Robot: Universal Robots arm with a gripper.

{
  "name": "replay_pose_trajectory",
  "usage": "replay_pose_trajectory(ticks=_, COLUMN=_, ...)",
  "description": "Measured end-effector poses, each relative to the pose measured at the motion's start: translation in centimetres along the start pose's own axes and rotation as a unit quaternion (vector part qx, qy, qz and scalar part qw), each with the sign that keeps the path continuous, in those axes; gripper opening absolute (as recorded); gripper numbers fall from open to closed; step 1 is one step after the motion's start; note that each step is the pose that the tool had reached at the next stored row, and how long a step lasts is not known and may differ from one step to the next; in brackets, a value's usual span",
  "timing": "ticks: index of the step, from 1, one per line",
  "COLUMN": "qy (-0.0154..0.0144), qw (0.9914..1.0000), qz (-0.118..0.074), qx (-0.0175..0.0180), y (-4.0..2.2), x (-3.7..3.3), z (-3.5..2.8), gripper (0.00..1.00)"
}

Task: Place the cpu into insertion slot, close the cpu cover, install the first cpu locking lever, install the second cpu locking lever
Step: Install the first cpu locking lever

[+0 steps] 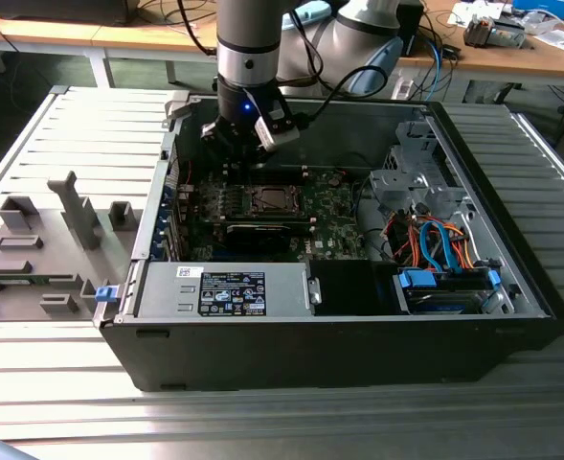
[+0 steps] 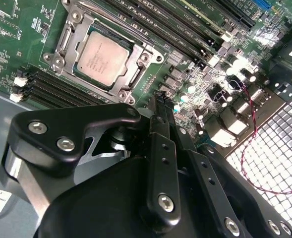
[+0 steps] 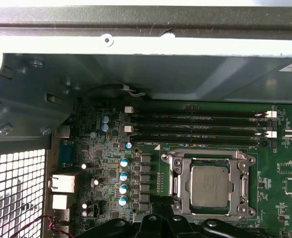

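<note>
The cpu (image 2: 102, 58) sits flat in the insertion slot (image 2: 66, 37), silver-grey top up, on the green motherboard (image 3: 111, 163) inside the open computer case (image 1: 358, 335). The cpu cover (image 3: 178, 181) lies down around the chip as a silver frame — its cut-out centre leaves the metal top showing in both wrist views. The memory slots (image 3: 195, 126) run in a row just beside the socket. The claw (image 2: 158, 106) hangs over the board near the socket, holding nothing; its dark fingers look pressed together. In the exterior view the arm (image 1: 248, 57) reaches down into the case, which rests on a slatted metal desk (image 1: 61, 383).
</note>
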State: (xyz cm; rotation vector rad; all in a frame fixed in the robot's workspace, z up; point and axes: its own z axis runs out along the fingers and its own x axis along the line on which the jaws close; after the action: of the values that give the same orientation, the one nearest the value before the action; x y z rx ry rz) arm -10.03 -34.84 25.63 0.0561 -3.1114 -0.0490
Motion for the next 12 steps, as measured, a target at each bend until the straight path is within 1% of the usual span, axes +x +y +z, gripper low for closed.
replay_pose_trajectory(ticks=12, qy=0.0, qw=1.0, qz=0.0, qx=0.0, y=0.04, x=0.07, z=-0.42, gripper=0.11)
